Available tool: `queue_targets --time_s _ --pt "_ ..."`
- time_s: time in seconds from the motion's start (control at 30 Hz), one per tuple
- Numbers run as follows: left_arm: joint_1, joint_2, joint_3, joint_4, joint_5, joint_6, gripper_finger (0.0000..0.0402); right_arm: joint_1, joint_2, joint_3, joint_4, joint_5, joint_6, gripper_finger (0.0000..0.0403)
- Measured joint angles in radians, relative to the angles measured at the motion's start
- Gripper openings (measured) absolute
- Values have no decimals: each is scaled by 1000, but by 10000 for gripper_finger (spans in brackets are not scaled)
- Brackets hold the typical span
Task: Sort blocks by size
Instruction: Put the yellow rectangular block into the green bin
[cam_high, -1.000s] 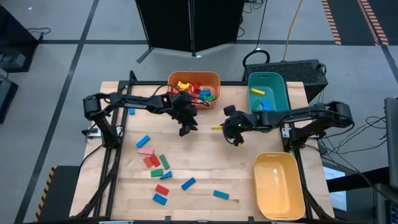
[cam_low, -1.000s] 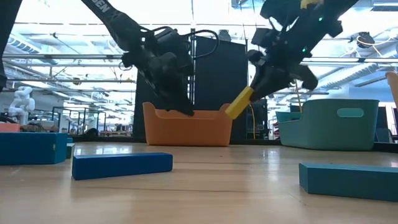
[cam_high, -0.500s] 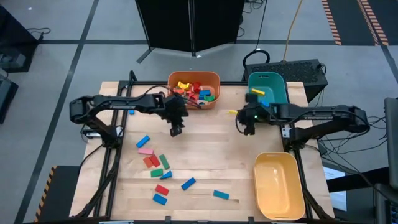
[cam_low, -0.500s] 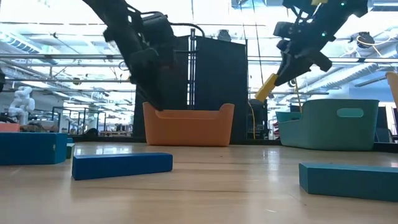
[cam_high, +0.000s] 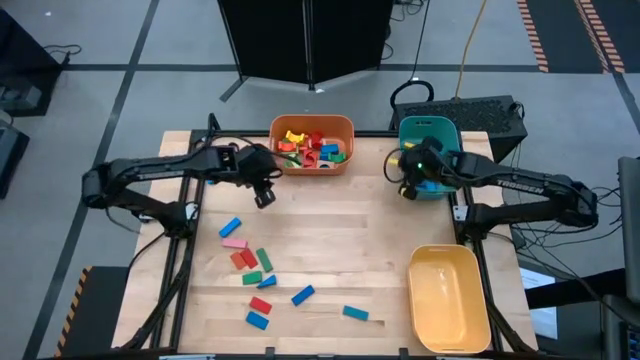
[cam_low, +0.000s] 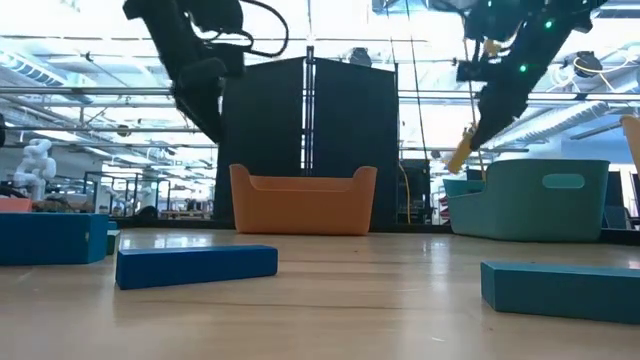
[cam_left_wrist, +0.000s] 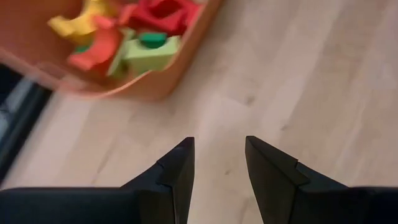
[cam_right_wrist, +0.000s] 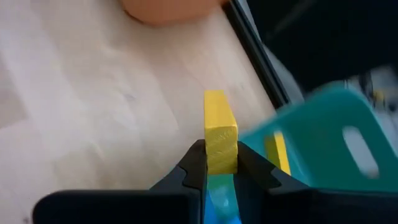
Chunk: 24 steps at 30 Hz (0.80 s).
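My right gripper (cam_high: 407, 192) hangs above the table at the left wall of the teal bin (cam_high: 445, 150), shut on a yellow block (cam_right_wrist: 219, 132). That block also shows in the low view (cam_low: 460, 157). Something blue (cam_right_wrist: 221, 196) sits farther back between the fingers; what it is I cannot tell. My left gripper (cam_high: 264, 197) is open with bare wood between its fingers (cam_left_wrist: 217, 163), raised over the table at the near left corner of the orange bin (cam_high: 345, 160). Several loose blocks (cam_high: 255, 262) lie flat on the near left of the table. My right gripper pinches the yellow block between its two fingers by one end (cam_right_wrist: 220, 158), on its two long sides. The fingers slant downward and lie along the block. Its free end (cam_low: 457, 163) sticks out past the fingertips, tilted down and lifted clear of the table.
The orange bin holds a heap of red, yellow and green blocks (cam_left_wrist: 146, 28). The teal bin holds a yellow block (cam_right_wrist: 277, 151) and blue ones. A yellow bin (cam_high: 447, 298) stands at the near right. Bare wood (cam_high: 350, 235) lies between the arms.
Both grippers have risen. My right gripper has carried the yellow block toward the table's right and far edges, up to the teal bin, rolling as it went. My left gripper has drawn back toward the table's left, away from the front of the orange bin.
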Motion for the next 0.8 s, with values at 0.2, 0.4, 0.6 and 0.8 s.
queue_targets --time_s 0.2,0.4,0.6,0.8 --pt "2 -52 0 -47 -52 -28 142 -130 0 0 -67 -1 64 38" --pt "4 -80 -6 -77 -84 -47 142 -235 2 0 -102 -27 105 42" --pt "34 -115 -124 -51 -122 -78 142 -338 6 0 -155 -129 131 52" --pt "92 -149 -273 37 -120 -107 142 -428 39 0 -212 -194 140 53"
